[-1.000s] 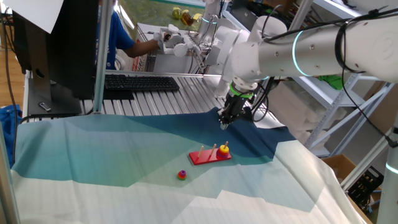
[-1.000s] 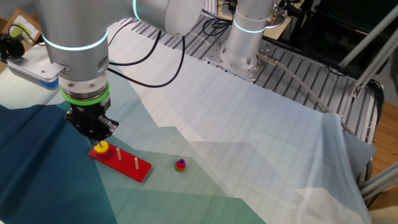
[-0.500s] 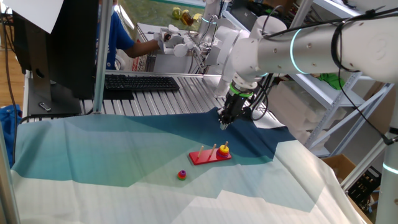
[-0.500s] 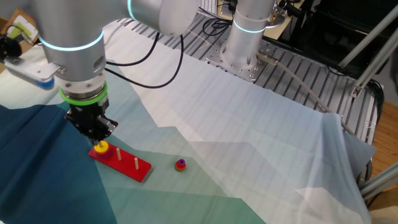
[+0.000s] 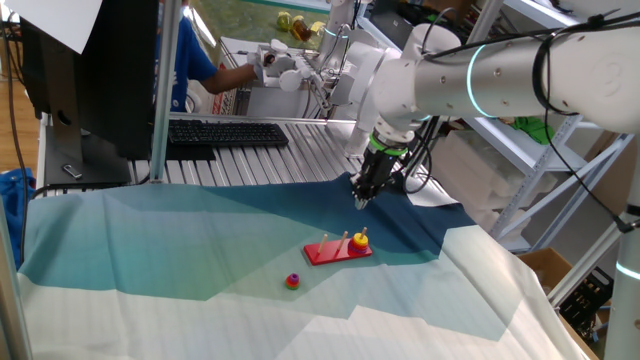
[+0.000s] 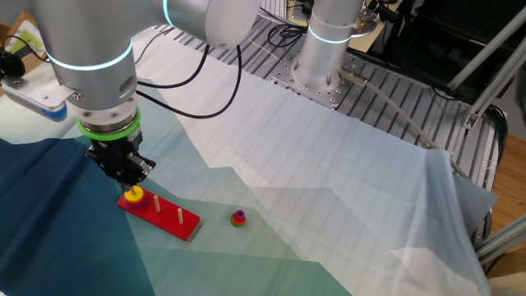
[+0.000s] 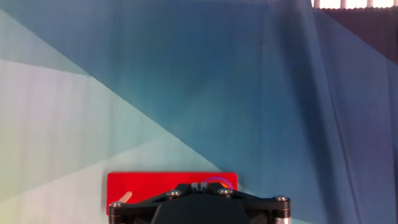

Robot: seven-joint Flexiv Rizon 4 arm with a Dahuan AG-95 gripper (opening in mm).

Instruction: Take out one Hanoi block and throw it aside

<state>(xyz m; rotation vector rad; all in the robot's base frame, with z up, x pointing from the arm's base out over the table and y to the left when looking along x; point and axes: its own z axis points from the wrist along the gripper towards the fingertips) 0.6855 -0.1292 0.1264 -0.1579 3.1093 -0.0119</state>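
The work surface is a table covered by a cloth point(image 5: 150, 250) printed in dark blue, teal and pale green panels.

Items from left to right in the other fixed view:

1. The black two-finger gripper point(image 6: 125, 175) hangs on the white arm point(image 6: 90, 66) with its green wrist ring, above the left part of the cloth. Its fingertips point down and sit just above the left end of the peg base, apart from it. The fingers appear close together and nothing shows between them; whether they are fully closed cannot be told. In the hand view the gripper body point(image 7: 199, 205) fills the bottom edge and the fingertips show at its top edge.

2. The small flat yellow plastic ring, the Hanoi block point(image 6: 136, 195), sits on the left-end peg of the base, directly under the gripper. In one fixed view the same ring point(image 5: 361, 239) is at the right end of the base.

3. The flat red rectangular peg base point(image 6: 161, 214) lies on the cloth near its front-left area. Two bare thin pegs point(image 6: 179, 215) stand upright on it, right of the yellow ring.

4. A small stack of rounded pieces point(image 6: 238, 217), orange and red-magenta, rests on the cloth near the right end of the base, apart from it.
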